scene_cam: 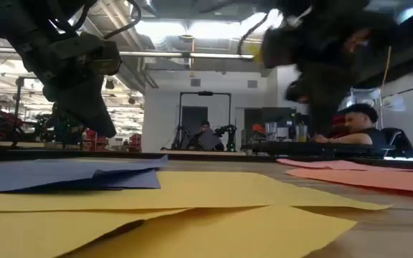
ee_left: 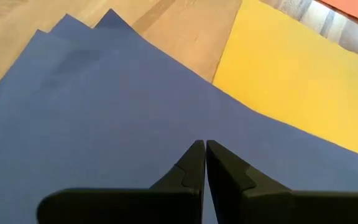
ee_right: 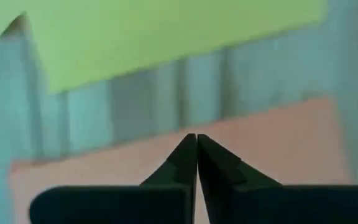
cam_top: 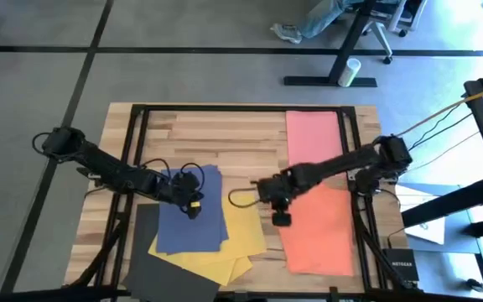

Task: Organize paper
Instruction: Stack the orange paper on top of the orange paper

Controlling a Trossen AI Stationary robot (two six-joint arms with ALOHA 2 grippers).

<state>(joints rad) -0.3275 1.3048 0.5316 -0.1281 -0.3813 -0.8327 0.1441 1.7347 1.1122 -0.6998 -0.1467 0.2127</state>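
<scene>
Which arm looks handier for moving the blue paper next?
The left: its gripper hovers shut right over the blue paper, while the right gripper is across at the orange paper.

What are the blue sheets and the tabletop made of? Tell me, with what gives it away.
The blue sheets look like matte paper or thin card: flat colour, no shine, thin edges and crisp corners, stacked slightly fanned under the left end effector. The tabletop looks like wood, probably butcher-block planks: pale strips with grain lines and a smooth, low-sheen finish.

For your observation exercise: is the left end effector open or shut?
Shut. In the left wrist view, the left end effector's two dark fingers meet, gripping nothing, above the blue paper.
</scene>
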